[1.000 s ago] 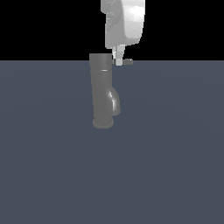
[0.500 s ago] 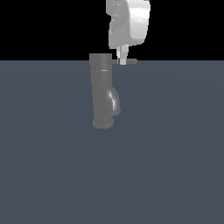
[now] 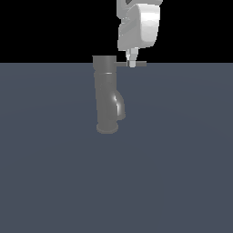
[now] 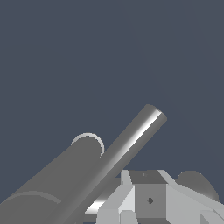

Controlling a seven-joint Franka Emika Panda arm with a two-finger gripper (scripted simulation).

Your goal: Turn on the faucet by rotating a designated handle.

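So here's where I'm at with the faucet (image 3: pixel 108 98): it stands upright on the flat grey desk (image 3: pixel 182 173), round base flange down, short curved spout low on the side facing the exterior view's right. The handle (image 3: pixel 136 64) sticks out sideways from the faucet's top cap, also toward the exterior view's right, and looks level.

My claw (image 3: pixel 132 62) comes down from above the faucet's cap and sits right at the handle, roughly midway along it, with the fingertips overlapping the lever in the exterior view. I'm actually touching it, not just hovering at it, since the handle is moving along with the claw. As for the claw itself: I can't tell if it's spread or pinched, since the exterior view only shows one pale tip and the wrist view mostly shows the claw body (image 4: pixel 148 199) with the handle (image 4: pixel 131 140) running past it.

Progress-wise, my read is that the approach is done and the handle has begun to turn. No water, no sign of how far the handle needs to swing. What's left: keep pushing sideways on the lever and rotating it around the faucet's cap.
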